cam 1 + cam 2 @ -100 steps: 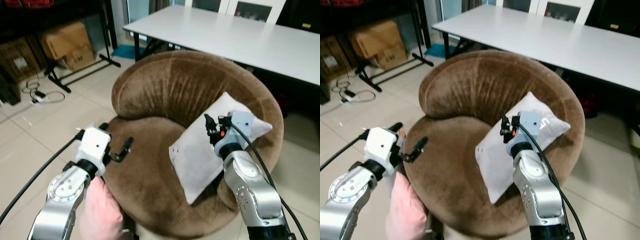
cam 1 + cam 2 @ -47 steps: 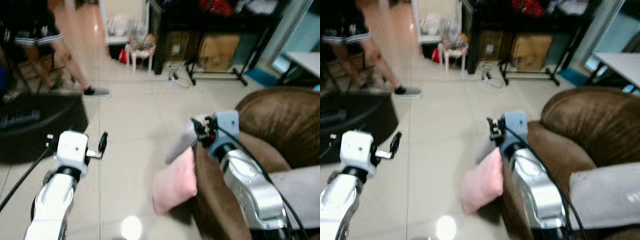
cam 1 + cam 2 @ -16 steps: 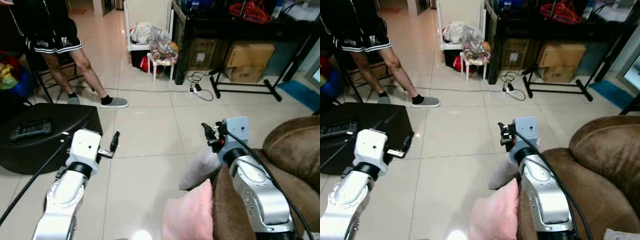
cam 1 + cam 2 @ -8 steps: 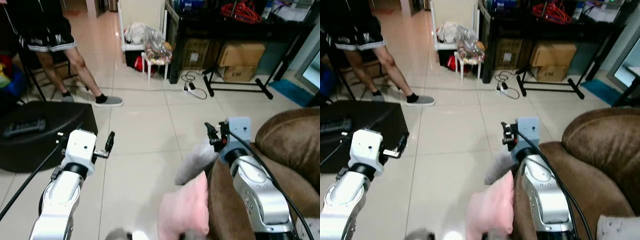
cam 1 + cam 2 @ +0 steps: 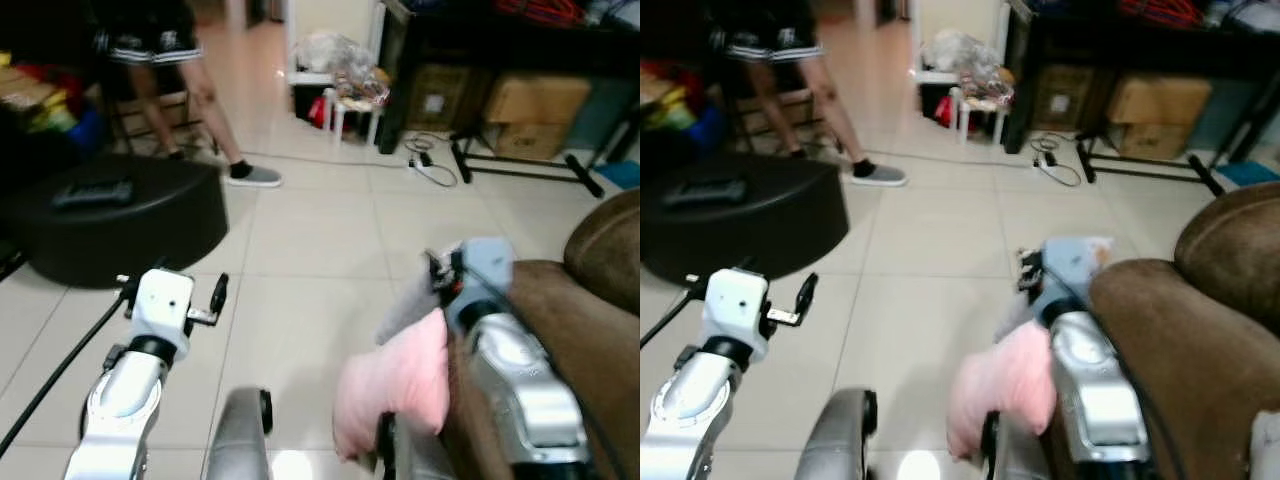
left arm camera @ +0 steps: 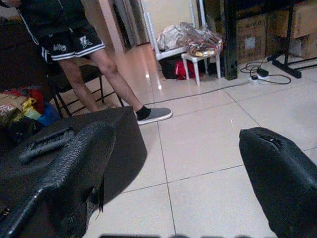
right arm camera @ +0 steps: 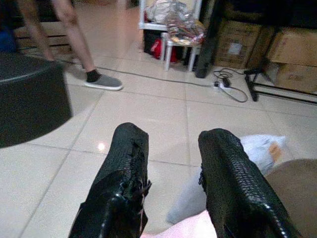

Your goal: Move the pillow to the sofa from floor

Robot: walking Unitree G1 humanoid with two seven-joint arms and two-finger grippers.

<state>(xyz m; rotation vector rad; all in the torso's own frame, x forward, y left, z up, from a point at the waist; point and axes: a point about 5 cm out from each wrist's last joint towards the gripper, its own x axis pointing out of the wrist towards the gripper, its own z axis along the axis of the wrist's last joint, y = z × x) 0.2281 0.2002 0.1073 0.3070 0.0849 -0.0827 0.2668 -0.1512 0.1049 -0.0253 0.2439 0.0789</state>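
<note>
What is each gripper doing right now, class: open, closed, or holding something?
Left gripper: jaws open, holding nothing.
Right gripper: jaws open, holding nothing, above the pink pillow.

Head views soft w/ motion blur, worst on right arm (image 5: 515, 370) and pink pillow (image 5: 395, 385). Even indoor light; ceiling glare on floor tiles (image 5: 290, 465). Wrist views sharper, left wrist fingers (image 6: 282, 183) dark, out of focus.
</note>
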